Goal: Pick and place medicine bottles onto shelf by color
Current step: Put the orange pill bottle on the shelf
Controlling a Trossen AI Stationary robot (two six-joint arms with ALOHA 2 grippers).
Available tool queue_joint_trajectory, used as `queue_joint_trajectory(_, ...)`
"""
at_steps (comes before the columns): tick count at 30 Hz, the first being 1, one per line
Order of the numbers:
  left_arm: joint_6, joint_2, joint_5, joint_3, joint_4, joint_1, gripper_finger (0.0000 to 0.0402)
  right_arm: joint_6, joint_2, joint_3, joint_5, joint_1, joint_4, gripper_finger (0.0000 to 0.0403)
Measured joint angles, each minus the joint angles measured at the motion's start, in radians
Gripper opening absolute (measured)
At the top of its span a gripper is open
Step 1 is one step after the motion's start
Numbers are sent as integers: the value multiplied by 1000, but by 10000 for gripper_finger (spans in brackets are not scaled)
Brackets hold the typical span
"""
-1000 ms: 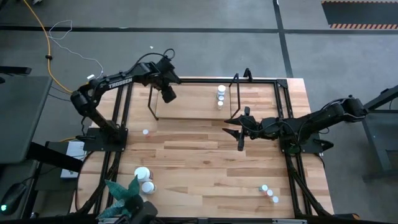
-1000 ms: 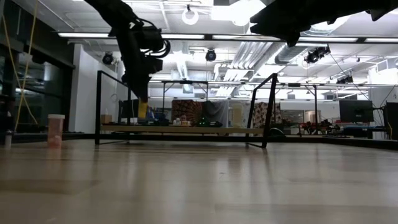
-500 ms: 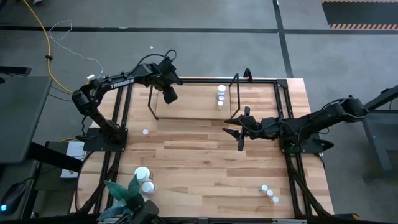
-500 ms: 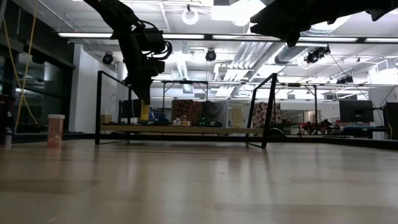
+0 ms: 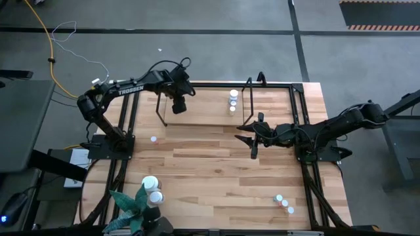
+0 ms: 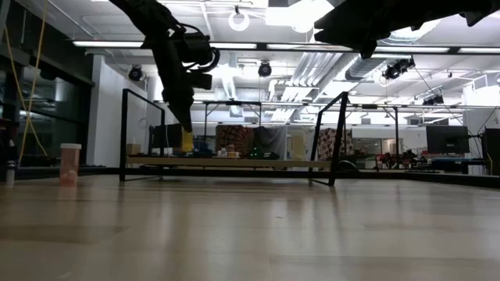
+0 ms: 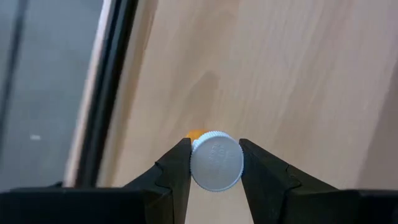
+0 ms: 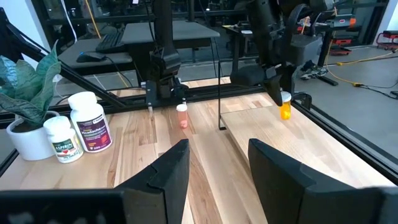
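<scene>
My left gripper (image 5: 177, 105) hangs over the left part of the shelf (image 5: 207, 111), shut on a small orange medicine bottle (image 8: 285, 111) with a white cap (image 7: 216, 160). The shelf is a light-wood board between black tube hoops (image 5: 159, 108). Several small white bottles (image 5: 233, 99) stand on its right part. My right gripper (image 5: 252, 141) waits open above the middle of the table, with nothing between its fingers (image 8: 168, 174). A small pale-red bottle (image 5: 153, 139) stands on the table left of centre. My left gripper pinches the bottle's white cap (image 7: 198, 163) by its round rim between the two fingers (image 7: 177, 168). The fingers come from above, slanting steeply down. The bottle hangs upright below them, its orange body (image 6: 187, 142) just above the shelf board.
Two larger white bottles (image 5: 152, 189) stand beside a green plant in a white pot (image 5: 131, 204) at the near left corner. A few tiny white-capped bottles (image 5: 284, 203) sit near the front right. Black frame rails run along both table sides.
My left gripper has rolled about the line it points along, turning the orange bottle with it. It has also drifted a little toward the table's right edge over the shelf. The fingers stay shut on the cap.
</scene>
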Motion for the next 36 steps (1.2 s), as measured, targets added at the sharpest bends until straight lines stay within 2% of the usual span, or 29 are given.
queue_joint_trajectory(5, 132, 0, -80, 0, 0, -29, 111, 0, 0, 0, 0, 0, 0, 156)
queue_joint_trajectory(10, 159, 0, -87, 0, 0, -40, 111, 0, 0, 0, 0, 0, 0, 156)
queue_joint_trajectory(14, 105, 2, -81, 0, 1, -40, 111, 0, 0, 0, 0, 0, 0, 156)
queue_joint_trajectory(20, 65, 4, -8, 1, 28, -37, 111, 0, 0, 0, 0, 0, 0, 156)
queue_joint_trajectory(31, -90, 15, -20, 2, 80, 12, 111, 0, 0, 0, 0, 0, 0, 156)
queue_joint_trajectory(36, -148, 15, 20, 2, 116, 11, 111, 0, 0, 0, 0, 0, 0, 156)
